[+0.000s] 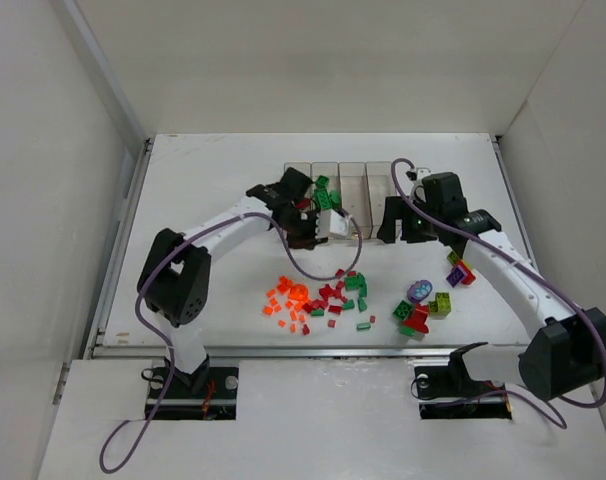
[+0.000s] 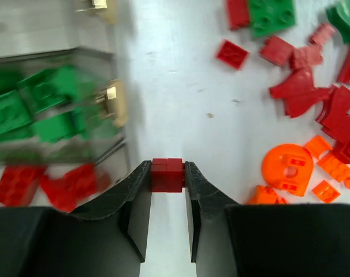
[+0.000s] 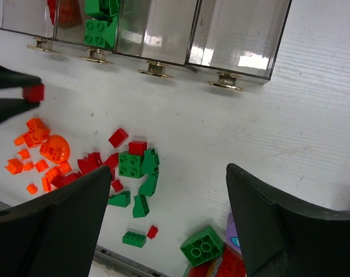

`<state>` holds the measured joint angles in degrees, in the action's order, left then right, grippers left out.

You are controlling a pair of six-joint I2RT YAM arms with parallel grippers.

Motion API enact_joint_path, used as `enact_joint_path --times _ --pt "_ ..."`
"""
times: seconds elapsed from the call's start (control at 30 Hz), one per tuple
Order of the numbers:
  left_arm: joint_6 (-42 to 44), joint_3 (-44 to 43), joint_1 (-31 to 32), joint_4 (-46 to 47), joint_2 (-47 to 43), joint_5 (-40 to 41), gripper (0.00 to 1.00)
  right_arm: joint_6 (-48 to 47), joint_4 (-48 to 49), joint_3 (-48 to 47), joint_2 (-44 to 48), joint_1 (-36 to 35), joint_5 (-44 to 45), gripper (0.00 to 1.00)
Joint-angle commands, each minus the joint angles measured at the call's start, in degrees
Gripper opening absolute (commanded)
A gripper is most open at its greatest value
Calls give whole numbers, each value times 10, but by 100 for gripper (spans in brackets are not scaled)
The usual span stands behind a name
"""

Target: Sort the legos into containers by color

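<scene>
My left gripper [image 2: 167, 190] is shut on a small red brick [image 2: 167, 175] and holds it above the table, just in front of the containers [image 1: 353, 180]. The same brick [image 3: 33, 92] shows at the left edge of the right wrist view. The leftmost bin [image 2: 42, 184] holds red pieces and the one beside it [image 2: 36, 109] holds green ones. The two right bins [image 3: 238, 34] look empty. Loose legos lie in front: orange bits [image 1: 288, 300], then red and green ones [image 1: 343, 290]. My right gripper [image 3: 169, 190] hangs open and holds nothing, in front of the right bins.
A second cluster [image 1: 423, 310] with big green, red and lime-yellow bricks and a purple round piece lies under the right arm. A purple and orange piece [image 1: 461, 272] sits further right. White walls close in the table on three sides.
</scene>
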<state>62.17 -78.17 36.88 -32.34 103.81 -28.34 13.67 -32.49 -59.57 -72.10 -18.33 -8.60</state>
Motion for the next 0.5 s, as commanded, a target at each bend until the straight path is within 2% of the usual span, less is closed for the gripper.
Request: enact_joint_path --times 0.0,0.1,0.17,0.2,0.47 --pt "-108 -38 -52 41 -46 -63 0 -6 26 -39 -13 4 -3 85" --pt "-227 -58 -117 101 -46 -137 0 -6 31 -39 -19 4 -8 85" --pt "-316 -65 -141 141 -46 -155 0 6 38 -39 -24 4 -13 85" --pt "-333 -66 -150 158 -34 -155 0 7 43 -39 -24 4 -13 85" --pt "-339 -146 -155 182 53 -47 0 39 48 -39 -31 -3 -7 84"
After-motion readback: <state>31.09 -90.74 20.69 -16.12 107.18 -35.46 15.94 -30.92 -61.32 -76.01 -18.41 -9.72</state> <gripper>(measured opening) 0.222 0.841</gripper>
